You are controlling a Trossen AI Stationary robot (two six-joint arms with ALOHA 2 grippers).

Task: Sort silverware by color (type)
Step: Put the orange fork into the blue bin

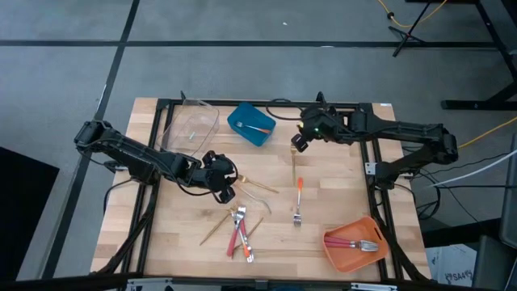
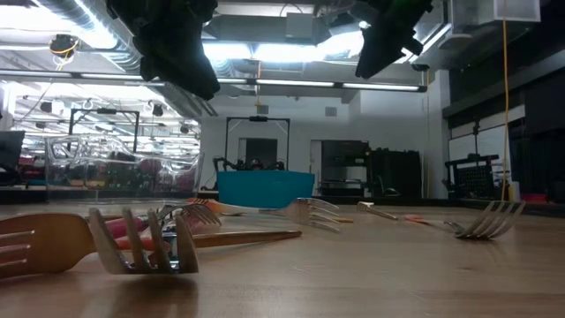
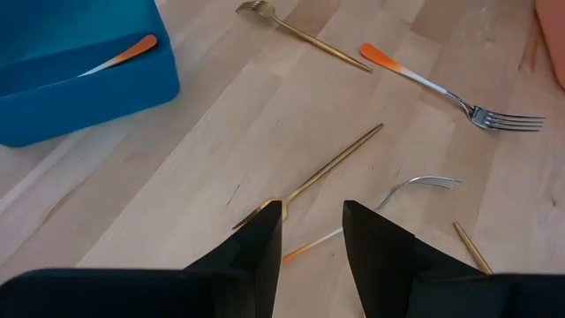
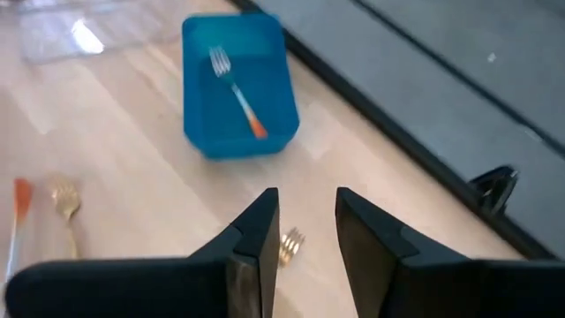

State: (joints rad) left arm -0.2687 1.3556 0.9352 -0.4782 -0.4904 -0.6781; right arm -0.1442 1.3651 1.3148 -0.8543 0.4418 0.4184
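My left gripper (image 3: 311,237) hovers over a gold fork (image 3: 322,168) mid-surface, fingers apart, empty. My right gripper (image 4: 305,234) hangs beside the blue bin (image 1: 250,124), fingers parted, empty. Remaining silverware (image 1: 239,231) lies scattered near.

The bench (image 1: 339,202) is pale wood with fine grain. At its far side, a bright blue bin (image 1: 250,125) holds a silver fork with an orange handle (image 1: 257,128); left of it stands a clear bin (image 1: 191,127). The near right orange bin (image 1: 353,242) carries red-handled silver forks (image 1: 361,244). An all-gold fork (image 1: 293,158) lies mid-bench, with an orange-handled silver fork (image 1: 298,202) nearer. Both claws are black.
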